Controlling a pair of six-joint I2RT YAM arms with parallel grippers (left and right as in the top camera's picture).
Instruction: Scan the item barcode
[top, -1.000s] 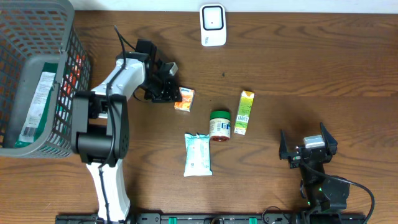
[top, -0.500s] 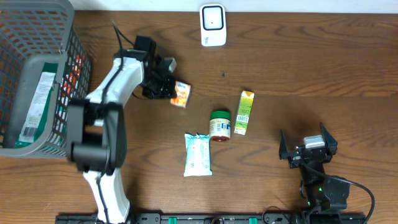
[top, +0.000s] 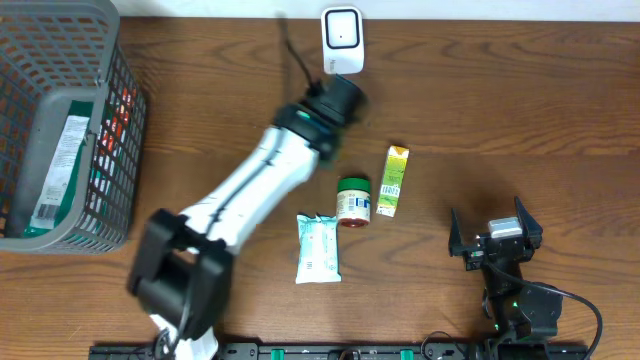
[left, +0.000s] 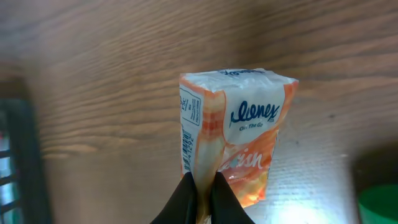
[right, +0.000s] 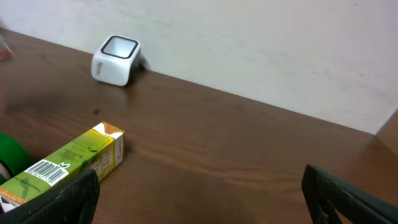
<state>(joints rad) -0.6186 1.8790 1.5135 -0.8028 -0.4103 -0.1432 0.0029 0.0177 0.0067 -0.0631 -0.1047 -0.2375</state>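
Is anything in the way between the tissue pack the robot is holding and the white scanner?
Nothing visible is. The left gripper is shut on the tissue pack, close to the white scanner, with only bare table between. The jar and green carton lie off that path.

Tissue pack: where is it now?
The tissue pack is pinched in the left claw in the left wrist view; overhead, that claw sits beside the white scanner.

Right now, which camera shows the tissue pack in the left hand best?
The left wrist view. The tissue pack is in the middle of the frame, pinched at its lower edge by the left hand, with its label and side print facing the camera. Overhead, the blurred left arm hides it. The right wrist view does not show it clearly.
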